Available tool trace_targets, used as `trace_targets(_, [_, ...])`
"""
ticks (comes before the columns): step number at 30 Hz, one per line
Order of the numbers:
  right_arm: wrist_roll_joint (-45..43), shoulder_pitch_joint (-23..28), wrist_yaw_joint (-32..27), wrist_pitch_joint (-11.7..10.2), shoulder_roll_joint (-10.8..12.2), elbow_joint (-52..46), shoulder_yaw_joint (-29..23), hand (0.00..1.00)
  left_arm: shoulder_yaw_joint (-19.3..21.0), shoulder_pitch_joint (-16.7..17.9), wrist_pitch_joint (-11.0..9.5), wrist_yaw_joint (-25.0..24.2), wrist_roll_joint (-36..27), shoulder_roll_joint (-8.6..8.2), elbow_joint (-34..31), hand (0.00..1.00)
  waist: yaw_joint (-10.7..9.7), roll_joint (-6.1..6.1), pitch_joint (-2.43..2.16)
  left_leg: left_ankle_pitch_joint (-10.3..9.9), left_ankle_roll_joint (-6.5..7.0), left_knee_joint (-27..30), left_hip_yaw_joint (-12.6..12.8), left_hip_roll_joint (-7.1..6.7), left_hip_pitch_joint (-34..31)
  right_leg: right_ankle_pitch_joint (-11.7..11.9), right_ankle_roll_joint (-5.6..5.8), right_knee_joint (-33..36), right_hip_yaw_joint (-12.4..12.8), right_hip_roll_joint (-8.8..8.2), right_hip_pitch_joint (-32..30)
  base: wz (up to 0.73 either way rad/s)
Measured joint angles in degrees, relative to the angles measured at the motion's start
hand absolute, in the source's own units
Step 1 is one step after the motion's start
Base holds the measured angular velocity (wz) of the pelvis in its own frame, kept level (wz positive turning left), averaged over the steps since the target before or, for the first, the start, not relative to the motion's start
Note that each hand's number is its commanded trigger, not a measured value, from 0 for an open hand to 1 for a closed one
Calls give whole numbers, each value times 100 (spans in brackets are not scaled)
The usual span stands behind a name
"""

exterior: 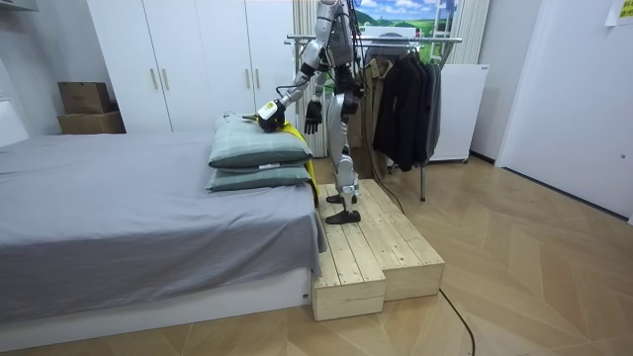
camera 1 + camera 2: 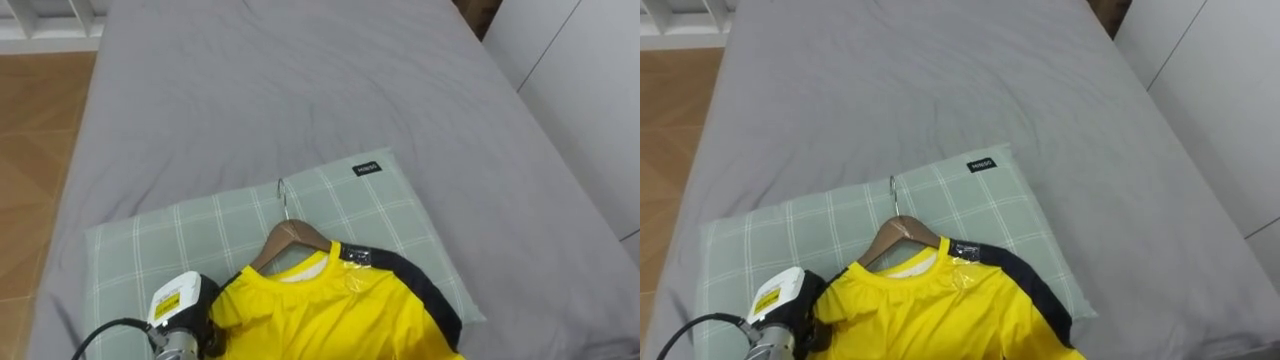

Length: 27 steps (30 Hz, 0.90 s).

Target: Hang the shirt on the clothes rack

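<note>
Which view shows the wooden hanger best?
Left eye view: the hanger shows hook and shoulder on the pillow, in the collar of the yellow shirt. Right eye view shows the same. Room view: too small to tell.

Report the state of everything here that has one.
yellow shirt: lying on the pillow
wooden hanger: inside the shirt's collar, unhung
left hand: at the shirt's shoulder
right hand: lowered at the robot's side
wardrobe doors: shut
clothes rack: carrying dark garments
</note>
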Motion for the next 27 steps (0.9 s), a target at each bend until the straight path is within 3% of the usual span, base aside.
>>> trace_targets(12, [-150, 72, 64, 13, -13, 16, -70, 0, -166, 97, 19, -35, 109, 13, -35, 100, -46, 19, -22, 0, 0, -7, 7, 2, 101, 0, -1, -11, -18, 0, 99, 0])
trace_targets(17, [-387, 211, 3, 14, -114, -18, -146, 0, -248, 261, 37, -13, 97, 3, -85, 100, -123, 233, -165, 0, 0, -12, -8, -5, 252, 4, -6, -9, -42, -11, 252, 0])
trace_targets(20, [-389, 278, -17, 12, -149, -13, -196, 0, -245, 325, 37, 53, 101, -1, -86, 100, -145, 305, -181, 0, -1, -99, -8, -4, 500, 2, -4, -24, -35, -4, 463, 0])
trace_targets(27, [-388, 461, -172, 17, -184, -15, -479, 0, -209, 606, 40, 308, 103, 28, -531, 100, -152, 347, -197, 3, -5, -176, -13, -8, 715, 2, -4, -44, -19, 7, 649, 0])
